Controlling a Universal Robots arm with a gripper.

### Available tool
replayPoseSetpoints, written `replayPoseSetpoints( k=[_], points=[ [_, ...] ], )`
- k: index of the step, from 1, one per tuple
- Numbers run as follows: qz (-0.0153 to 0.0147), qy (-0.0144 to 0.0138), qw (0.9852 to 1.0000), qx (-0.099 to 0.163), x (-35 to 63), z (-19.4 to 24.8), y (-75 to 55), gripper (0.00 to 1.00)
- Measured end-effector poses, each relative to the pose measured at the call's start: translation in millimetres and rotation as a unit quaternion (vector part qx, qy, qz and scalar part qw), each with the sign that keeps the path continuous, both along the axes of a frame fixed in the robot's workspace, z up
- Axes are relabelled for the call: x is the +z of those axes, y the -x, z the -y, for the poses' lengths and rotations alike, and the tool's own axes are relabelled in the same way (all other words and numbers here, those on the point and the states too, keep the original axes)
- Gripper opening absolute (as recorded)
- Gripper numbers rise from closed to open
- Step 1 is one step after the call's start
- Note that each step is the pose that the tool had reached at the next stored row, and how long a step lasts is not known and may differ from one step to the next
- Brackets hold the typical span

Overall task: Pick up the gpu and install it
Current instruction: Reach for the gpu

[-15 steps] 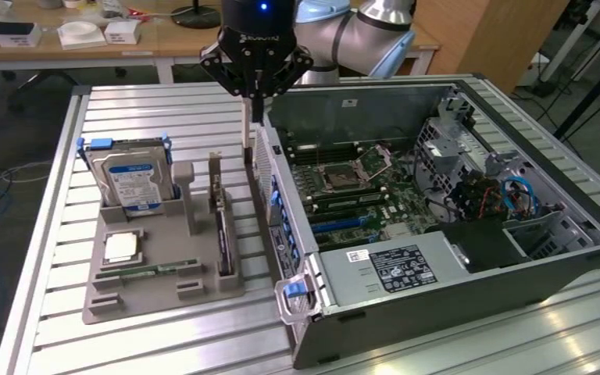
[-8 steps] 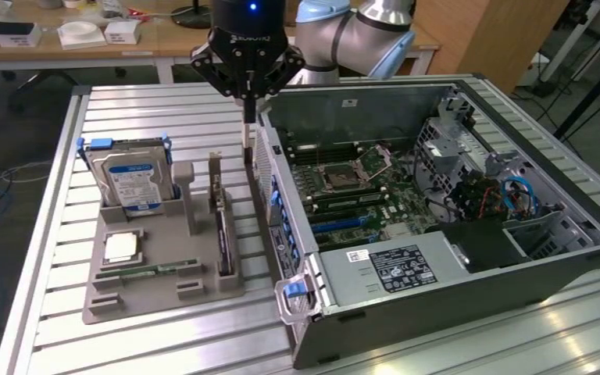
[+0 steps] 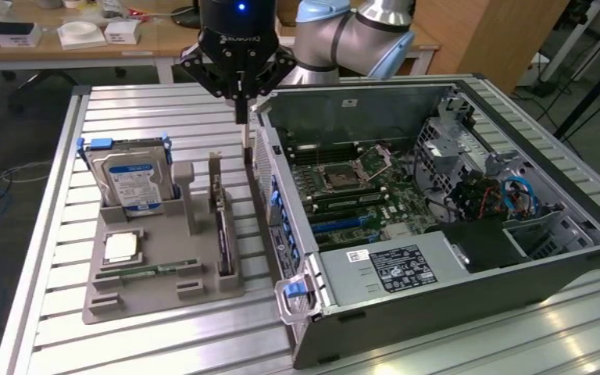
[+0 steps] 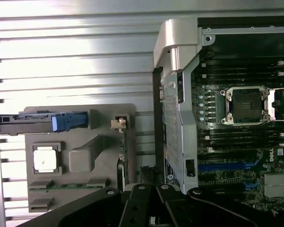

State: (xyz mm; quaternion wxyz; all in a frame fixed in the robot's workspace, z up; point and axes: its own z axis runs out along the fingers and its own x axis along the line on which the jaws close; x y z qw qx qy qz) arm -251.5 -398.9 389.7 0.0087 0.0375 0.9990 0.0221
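Tabletop (image 3: 50,195): slatted metal, carrying a grey fixture tray (image 3: 154,301) on the left and an open computer case (image 3: 436,289) on the right.

Left part of the tray: a hard drive (image 3: 131,183) with a blue label stands upright in a blue-handled carrier at the far end. Nearer than it a processor chip (image 3: 121,247) lies flat in its pocket, and nearer still a narrow green memory stick (image 3: 154,270) lies in its groove.

Right edge of the tray: the gpu (image 3: 223,234) stands on its long edge in a slot, with its pale bracket (image 4: 117,124) at the far end. It is still in the tray, not in the case.

Just right of that and farther back, my hand (image 3: 241,117) hangs above the gap between the tray and the left wall of the case. It points straight down with the fingers drawn together and nothing between them. It is clear of the gpu.

Right: the case lies on its side with the cover off. The motherboard (image 3: 373,195) faces up, and its processor socket (image 3: 340,178) is open.
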Motion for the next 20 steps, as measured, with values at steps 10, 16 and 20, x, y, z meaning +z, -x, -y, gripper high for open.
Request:
replayPoseSetpoints(
  k=[10, 16, 20],
  points=[
    [-0.0004, 0.0000, 1.0000, 0.000, -0.3, 0.0, 11.8, 0.11],
    [-0.0006, 0.0000, 1.0000, 0.000, -0.7, 0.0, 20.4, 0.11],
    [-0.0007, 0.0000, 1.0000, 0.000, -1.0, 0.0, 26.3, 0.11]
  ],
)
